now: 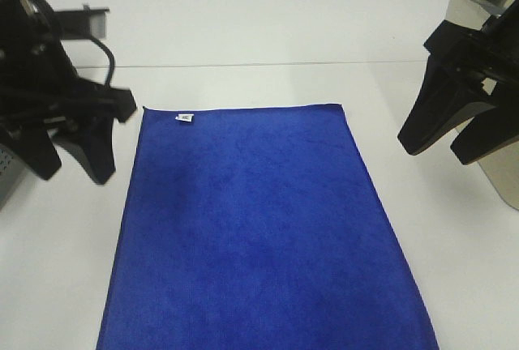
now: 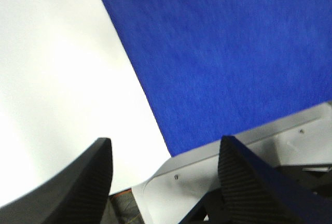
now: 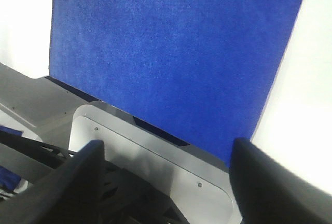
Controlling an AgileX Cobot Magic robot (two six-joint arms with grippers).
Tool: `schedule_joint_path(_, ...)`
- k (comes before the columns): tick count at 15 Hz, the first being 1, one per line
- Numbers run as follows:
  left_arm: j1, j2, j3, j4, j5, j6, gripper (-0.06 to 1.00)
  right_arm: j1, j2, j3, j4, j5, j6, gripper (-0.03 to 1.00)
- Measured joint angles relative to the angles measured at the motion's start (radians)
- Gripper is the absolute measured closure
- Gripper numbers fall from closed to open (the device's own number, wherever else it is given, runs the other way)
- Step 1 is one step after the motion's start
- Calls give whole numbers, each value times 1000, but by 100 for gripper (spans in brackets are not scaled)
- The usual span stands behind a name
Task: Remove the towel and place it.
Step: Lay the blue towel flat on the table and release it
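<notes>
The towel is a royal-blue plush cloth lying flat on the white table, running from mid-table to the front edge, with a small white tag at its far left corner. Its surface also fills part of the left wrist view and of the right wrist view. My left gripper hangs open above the table just left of the towel's far left corner, holding nothing. My right gripper hangs open to the right of the towel's far right corner, also empty. Neither touches the cloth.
The white table extends behind and to both sides of the towel. A grey unit sits at the table's far left side, clear of the towel. A pale housing stands at the far right.
</notes>
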Motion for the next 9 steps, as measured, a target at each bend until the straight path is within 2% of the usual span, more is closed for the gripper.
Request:
schedule_joint_path(2, 109, 22, -87, 2, -5, 14, 39, 0, 29, -43, -34, -57, 38, 29)
schedule_joint_path(4, 175, 77, -169, 4, -21, 35, 39, -1, 133, -156, -69, -95, 50, 29)
schedule_joint_path(6, 211, 153, -250, 5, -57, 49, 39, -1, 254, -327, -94, -100, 50, 29)
schedule_joint_path(9, 218, 293, -395, 5, -80, 56, 39, -1, 450, -568, -126, -89, 47, 29)
